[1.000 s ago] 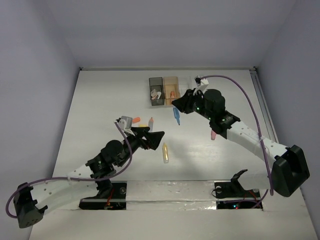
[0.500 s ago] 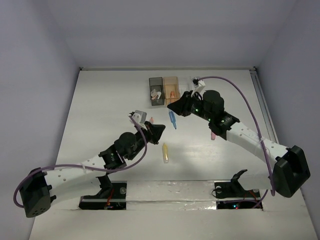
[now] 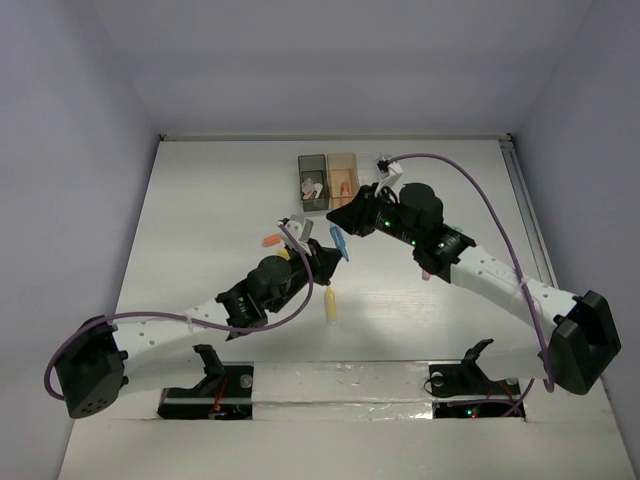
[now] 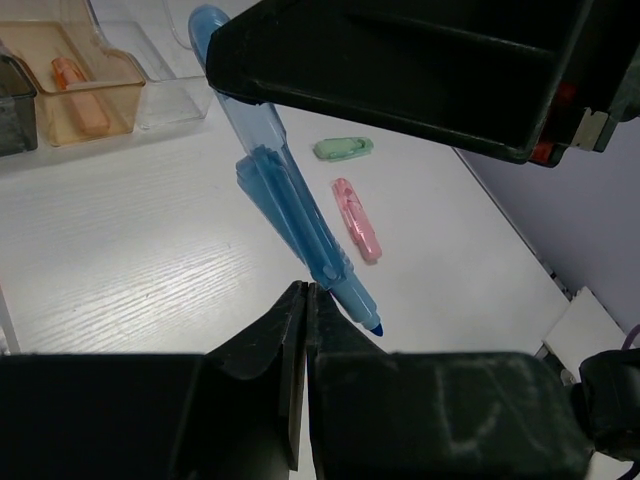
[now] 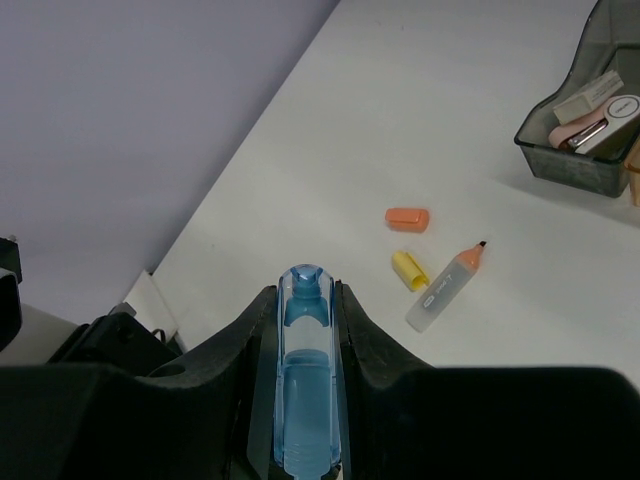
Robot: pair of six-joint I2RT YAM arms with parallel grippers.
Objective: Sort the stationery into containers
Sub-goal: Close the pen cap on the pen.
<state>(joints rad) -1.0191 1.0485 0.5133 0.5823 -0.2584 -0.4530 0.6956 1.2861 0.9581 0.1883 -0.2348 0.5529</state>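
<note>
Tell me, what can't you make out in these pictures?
Left wrist view: blue marker, gripped stretch hidden by the right arm's jaws; grey bin cut off by the left edge.
Right wrist view: marker's tip cut off by the bottom edge.
Overhead view: bin contents too small.

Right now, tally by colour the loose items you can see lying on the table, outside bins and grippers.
Yellow: 2 (yellow marker, yellow cap)
Orange: 2 (orange-tipped marker, orange piece)
Pink: 1 (pink marker)
Green: 1 (green piece)
Total: 6
</note>
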